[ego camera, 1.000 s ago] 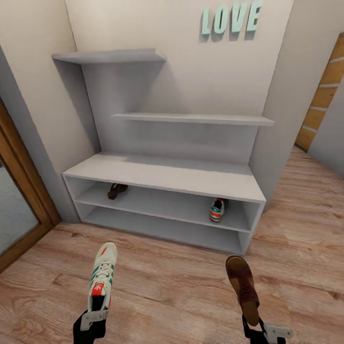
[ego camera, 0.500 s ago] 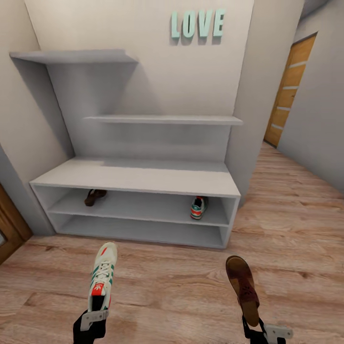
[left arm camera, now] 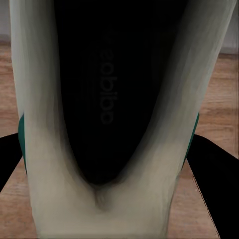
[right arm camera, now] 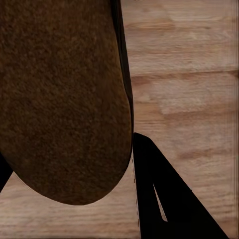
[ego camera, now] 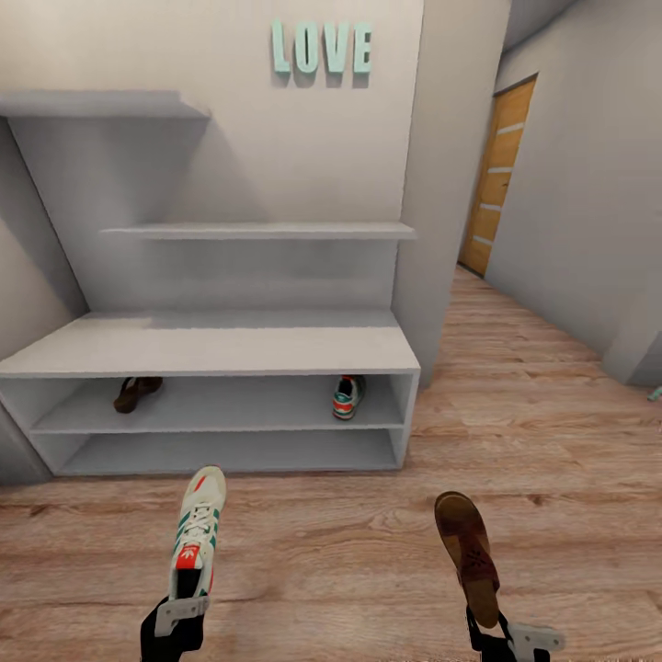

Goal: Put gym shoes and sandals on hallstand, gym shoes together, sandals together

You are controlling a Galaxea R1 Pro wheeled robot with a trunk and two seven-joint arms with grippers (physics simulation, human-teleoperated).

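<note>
My left gripper (ego camera: 184, 602) is shut on the heel of a white gym shoe (ego camera: 196, 530) with green stripes, held out over the corridor floor (ego camera: 331, 552). In the left wrist view the shoe's dark opening (left arm camera: 104, 89) sits between the black fingers (left arm camera: 211, 184). My right gripper (ego camera: 492, 634) is shut on a brown sandal (ego camera: 467, 550); its brown sole (right arm camera: 59, 99) shows close up. The pale-grey hallstand (ego camera: 211, 345) stands ahead to the left. On its upper shelf slot lie a second sandal (ego camera: 136, 393) at the left and a second gym shoe (ego camera: 347, 396) at the right.
Two stepped upper shelves (ego camera: 257, 230) and teal LOVE letters (ego camera: 322, 48) are on the wall above. A grey wall pillar (ego camera: 441, 230) borders the rack's right end. The corridor runs on at the right to a wooden door (ego camera: 496, 179).
The whole view has swung right: the hallstand shifted left in the picture and more of the right corridor shows. Both grippers and their shoes keep the same place in the view.
</note>
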